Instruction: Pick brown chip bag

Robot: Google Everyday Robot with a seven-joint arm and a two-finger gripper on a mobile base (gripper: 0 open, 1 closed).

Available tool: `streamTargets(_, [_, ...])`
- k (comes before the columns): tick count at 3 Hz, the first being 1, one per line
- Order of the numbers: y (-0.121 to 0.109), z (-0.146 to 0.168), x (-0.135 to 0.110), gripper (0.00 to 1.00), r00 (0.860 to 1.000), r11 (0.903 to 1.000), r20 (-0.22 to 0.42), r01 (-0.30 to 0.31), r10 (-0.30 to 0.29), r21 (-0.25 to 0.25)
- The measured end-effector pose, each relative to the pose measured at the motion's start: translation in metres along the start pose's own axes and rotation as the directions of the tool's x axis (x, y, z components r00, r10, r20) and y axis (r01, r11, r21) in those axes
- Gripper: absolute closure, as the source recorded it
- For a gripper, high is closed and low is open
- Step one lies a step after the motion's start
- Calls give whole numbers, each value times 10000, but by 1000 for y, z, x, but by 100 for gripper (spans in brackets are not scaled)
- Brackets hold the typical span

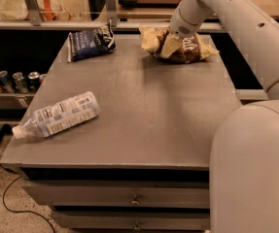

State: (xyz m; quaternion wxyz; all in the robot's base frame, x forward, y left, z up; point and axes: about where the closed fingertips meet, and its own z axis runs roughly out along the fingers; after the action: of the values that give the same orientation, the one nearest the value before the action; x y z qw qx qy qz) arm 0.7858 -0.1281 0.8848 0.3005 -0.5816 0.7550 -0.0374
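Note:
The brown chip bag [191, 49] lies at the far right of the grey table [144, 115]; it is wrinkly, with a dark brown middle, white lettering and pale tan ends. My gripper [170, 46] reaches down from the white arm [236, 18] and sits on the bag's left-middle part, covering some of it. The bag rests on the table.
A dark blue snack bag [91, 42] lies at the far left of the table. A plastic water bottle [59, 114] lies on its side near the front left edge. Several cans [12, 80] stand on a lower shelf to the left. The robot's white body [253, 169] fills the right foreground.

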Motion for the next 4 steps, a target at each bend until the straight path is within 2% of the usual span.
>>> streamTargets(1, [2,-3,7,64,9997,9997,-4,-249,249,47])
streamTargets(2, [2,-14,15,88,9988,9982,-58,-488,490,353])
streamTargets(3, [-7,-44,15,100,9993,9951,-28,-376,380,918])
streamTargets(4, [-17,-83,3,100,9999,9885,103,47,-64,1509])
